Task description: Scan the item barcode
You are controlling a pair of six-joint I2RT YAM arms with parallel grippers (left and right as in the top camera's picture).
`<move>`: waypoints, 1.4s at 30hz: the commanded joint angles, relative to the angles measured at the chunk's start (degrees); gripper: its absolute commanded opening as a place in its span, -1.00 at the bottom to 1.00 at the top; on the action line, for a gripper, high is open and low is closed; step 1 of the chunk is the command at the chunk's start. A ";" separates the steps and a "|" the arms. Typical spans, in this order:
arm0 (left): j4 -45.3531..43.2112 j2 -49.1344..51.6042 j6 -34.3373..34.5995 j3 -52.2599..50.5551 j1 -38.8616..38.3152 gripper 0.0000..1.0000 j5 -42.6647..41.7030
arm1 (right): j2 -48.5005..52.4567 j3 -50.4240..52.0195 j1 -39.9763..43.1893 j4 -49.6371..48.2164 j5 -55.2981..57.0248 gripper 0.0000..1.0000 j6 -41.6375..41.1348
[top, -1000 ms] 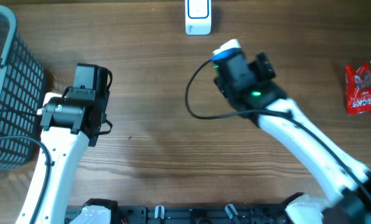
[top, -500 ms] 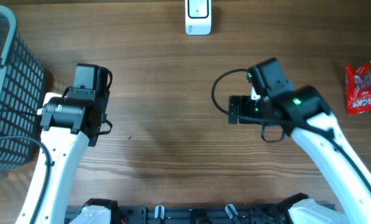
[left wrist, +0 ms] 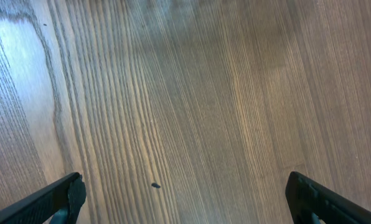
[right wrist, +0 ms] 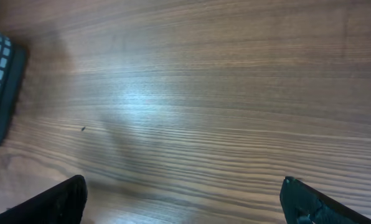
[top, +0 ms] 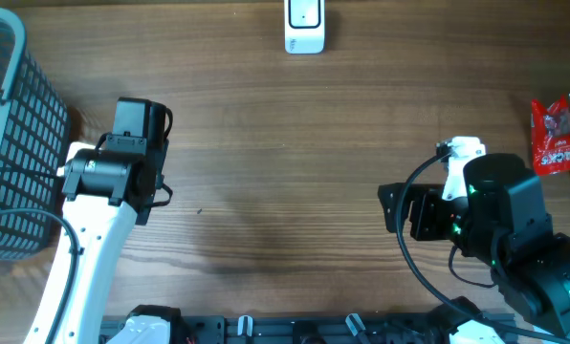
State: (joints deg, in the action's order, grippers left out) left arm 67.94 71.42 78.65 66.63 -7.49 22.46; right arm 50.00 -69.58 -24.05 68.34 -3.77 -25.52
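At far right, packet (top: pixel 553 137) looks light, crinkly; we'd pinch an edge; left gripper (left wrist: pixel 185 194), right gripper (right wrist: pixel 185 198) spread wide, empty.

your table (top: pixel 266 143): brown, wavy wood grain. your basket (top: pixel 22 124): grey, grid mesh. scanner (top: pixel 304 27): white, blue panel. packet (top: pixel 553 139) at your right edge: red, pale lettering.
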 commanded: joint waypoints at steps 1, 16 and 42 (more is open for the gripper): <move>0.04 0.22 -0.68 0.83 0.31 1.00 0.96 | 0.92 -0.46 0.24 -0.11 -1.68 1.00 -0.57; 0.04 0.22 -0.68 0.83 0.31 1.00 0.96 | 13.00 0.17 0.17 -0.13 -1.38 0.99 0.02; 0.04 0.22 -0.68 0.83 0.31 1.00 0.96 | -42.07 61.09 13.07 -64.67 -8.81 0.99 10.54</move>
State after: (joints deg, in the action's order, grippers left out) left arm 67.96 71.44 78.65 66.63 -7.49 22.48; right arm 10.79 -11.62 -11.75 6.48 -11.38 -17.19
